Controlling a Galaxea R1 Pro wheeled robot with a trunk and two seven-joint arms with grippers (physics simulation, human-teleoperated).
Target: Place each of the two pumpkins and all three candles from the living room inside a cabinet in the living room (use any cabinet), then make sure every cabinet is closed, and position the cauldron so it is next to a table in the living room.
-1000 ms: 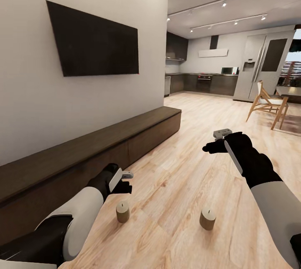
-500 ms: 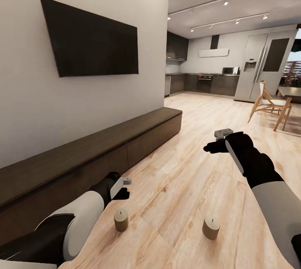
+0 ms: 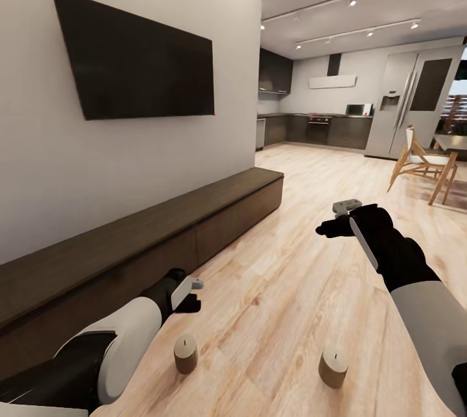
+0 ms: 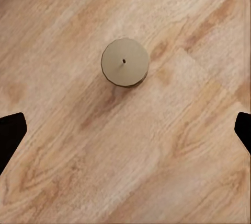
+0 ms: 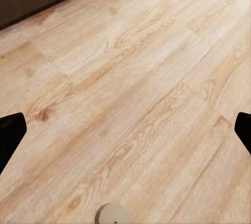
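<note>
The head camera is creeping forward and swinging slightly left: across the last second the two candles are sliding down the head view while the TV [image 3: 139,63] is drifting toward 10 o'clock. The candles themselves are not moving; the robot is closing in on them.

The left candle [image 3: 185,353] is standing upright on the wooden floor [image 3: 292,287] at about 7 o'clock in the head view, and the right candle [image 3: 333,368] at about 5 o'clock, well apart from it. The long dark cabinet [image 3: 194,222] is running along the wall at 9 o'clock, its doors looking closed.

The left pincer [image 3: 189,295] is hanging well above the left candle with its fingers spread wide and nothing between them; in its wrist view that candle [image 4: 125,62] is sitting ahead of the open gap, toward 12 o'clock. The right pincer [image 3: 337,219] is hovering high over bare floor, also open and empty.

My reading: the approach is nearly finished and a left-arm descent onto the near candle is what comes next, after centring it.
</note>
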